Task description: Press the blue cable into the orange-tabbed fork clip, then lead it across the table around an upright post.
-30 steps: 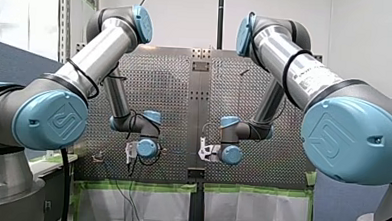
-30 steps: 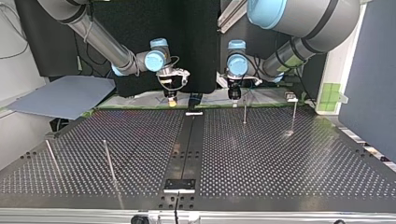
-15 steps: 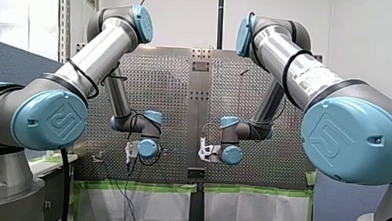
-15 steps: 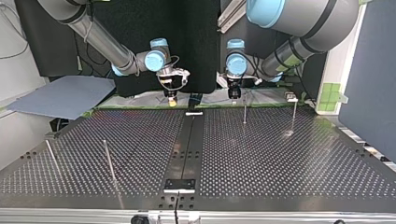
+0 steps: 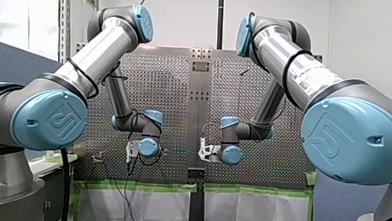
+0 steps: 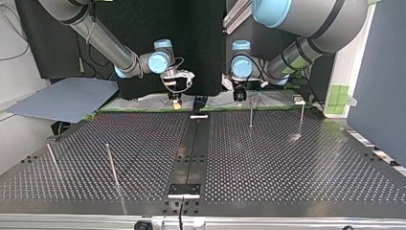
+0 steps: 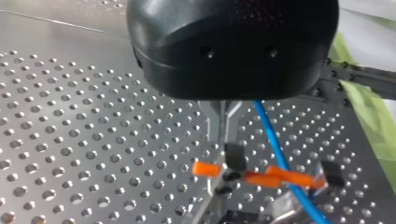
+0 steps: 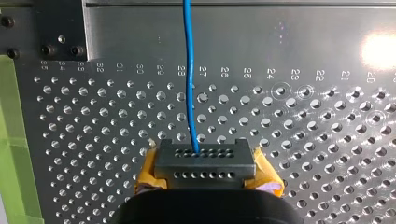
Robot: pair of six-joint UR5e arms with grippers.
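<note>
My left gripper [image 6: 239,97] has edged toward the top view's left; my right gripper [image 6: 175,101] has kept its place. In the left wrist view its 2 thin metal fingers [image 7: 215,123] stand together with nothing between them, just above the clip [image 7: 261,178] and its stubby orange tabs. The smooth, round blue cable [image 7: 280,158] passes beside those fingers and crosses the tabs. My right gripper's yellow-padded jaws are clamped on the cable, which runs straight ahead over the shiny perforated metal table [image 8: 303,140]. 4 slim upright posts [image 6: 251,115] stand on it.
</note>
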